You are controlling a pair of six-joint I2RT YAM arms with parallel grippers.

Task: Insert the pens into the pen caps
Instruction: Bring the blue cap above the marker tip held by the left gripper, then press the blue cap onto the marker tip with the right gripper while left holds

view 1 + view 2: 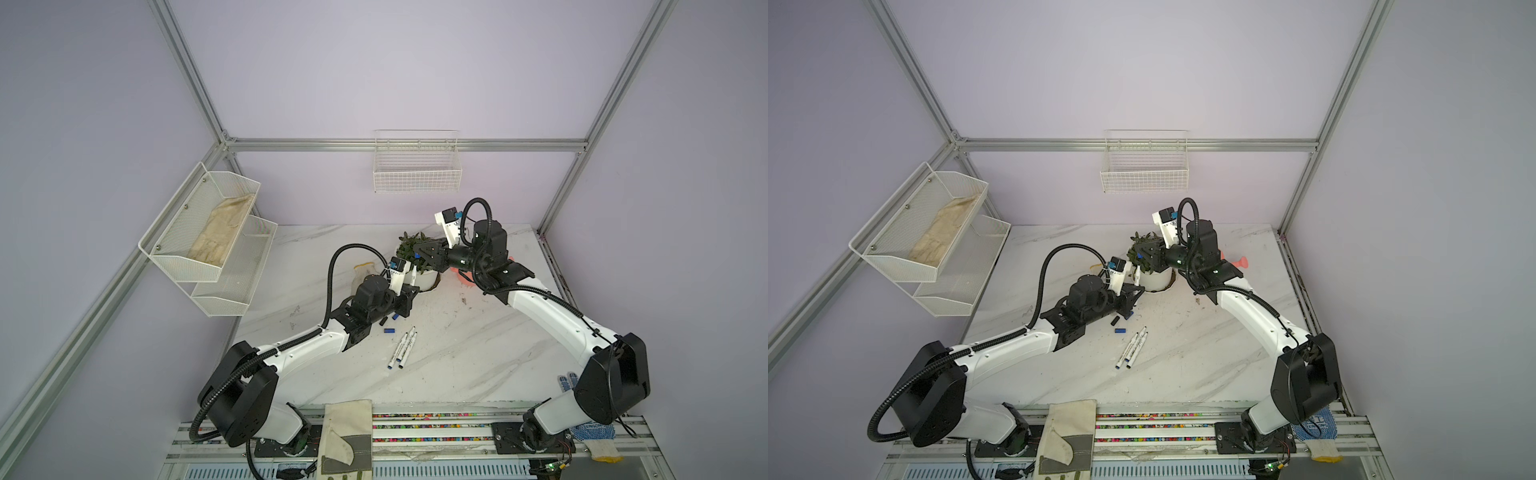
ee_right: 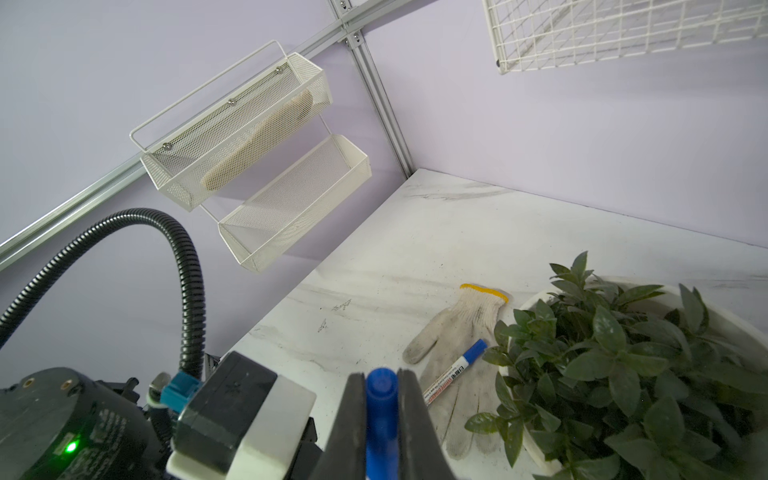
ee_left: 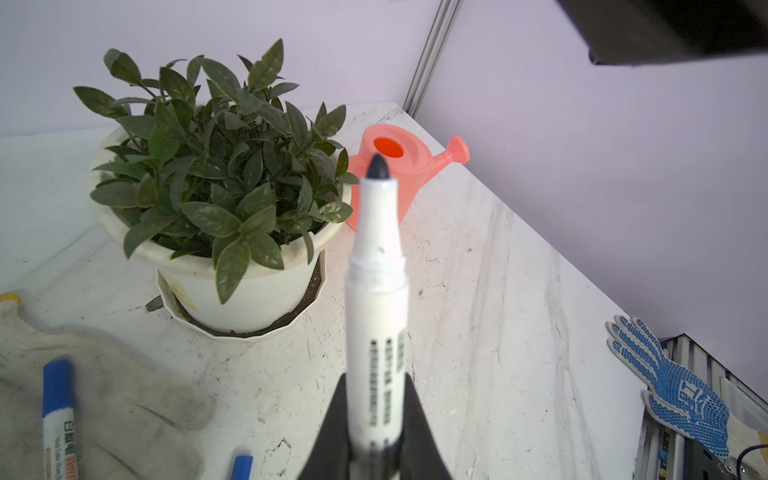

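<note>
My left gripper (image 3: 376,415) is shut on a white pen (image 3: 376,291) with dark lettering; its bare dark tip points up toward the plant. In both top views this gripper (image 1: 409,289) (image 1: 1136,287) is just left of the plant pot. My right gripper (image 2: 381,415) is shut on a blue pen cap (image 2: 381,399). It hangs over the plant (image 1: 424,253) (image 1: 1145,257), apart from the pen's tip. Loose pens (image 1: 401,349) (image 1: 1130,350) lie side by side mid-table. A blue cap (image 1: 389,331) and a black cap (image 1: 383,321) lie near them. A capped pen (image 2: 455,376) rests on a white glove.
A potted plant (image 3: 216,208) stands at the back middle, with a pink watering can (image 3: 399,174) to the right of it. A white knit glove (image 3: 104,399) lies left of the pot. A blue-dotted glove (image 3: 673,386) hangs off the table's right edge. Mesh baskets (image 1: 208,232) and a wire basket (image 1: 415,166) hang on the walls.
</note>
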